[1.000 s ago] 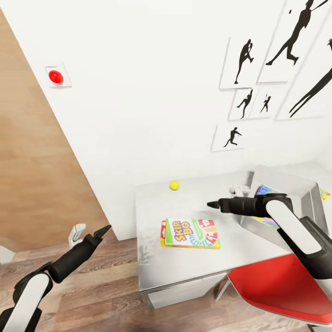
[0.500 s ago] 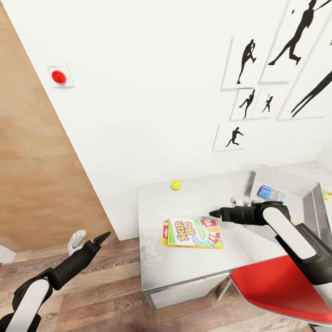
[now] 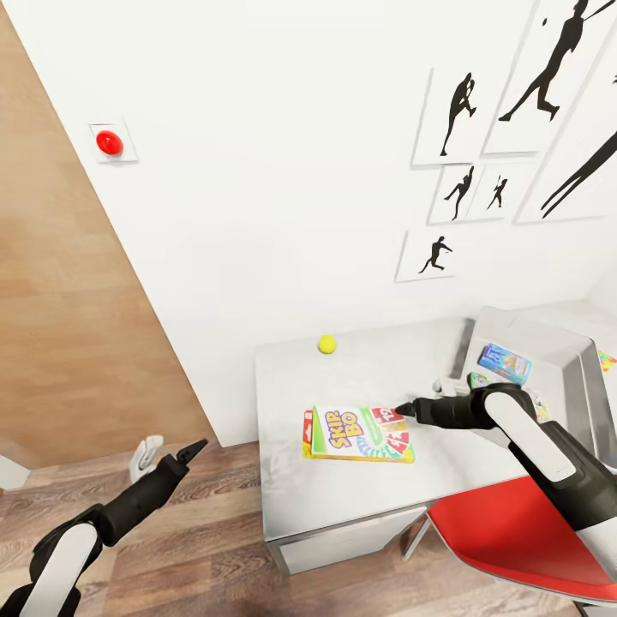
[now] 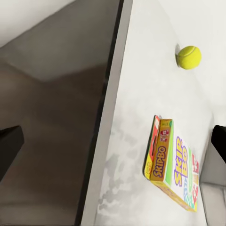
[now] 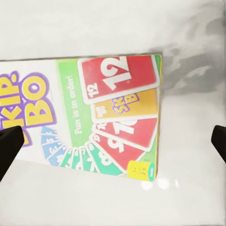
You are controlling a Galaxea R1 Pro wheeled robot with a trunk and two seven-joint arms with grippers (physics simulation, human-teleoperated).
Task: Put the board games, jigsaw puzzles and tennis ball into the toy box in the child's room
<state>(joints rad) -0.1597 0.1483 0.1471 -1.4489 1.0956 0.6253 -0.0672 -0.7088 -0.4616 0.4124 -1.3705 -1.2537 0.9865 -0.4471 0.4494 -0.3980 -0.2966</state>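
A Skip-Bo board game lies flat on the pale table, yellow, green and red. My right gripper is open at its right end, just above it. In the right wrist view the box lies between the spread fingers. The tennis ball rests near the wall. The grey toy box at the right holds a blue board game and a partly hidden green-white box. My left gripper is open over the floor, left of the table; its view shows the ball and the box.
A red chair stands against the table's front right. A red button is on the white wall, with a wood panel left of it. A multicoloured flat piece peeks out beyond the bin.
My right gripper has moved slightly down to the Skip-Bo box's right end. The blue game now shows in the bin. The left arm sank slightly.
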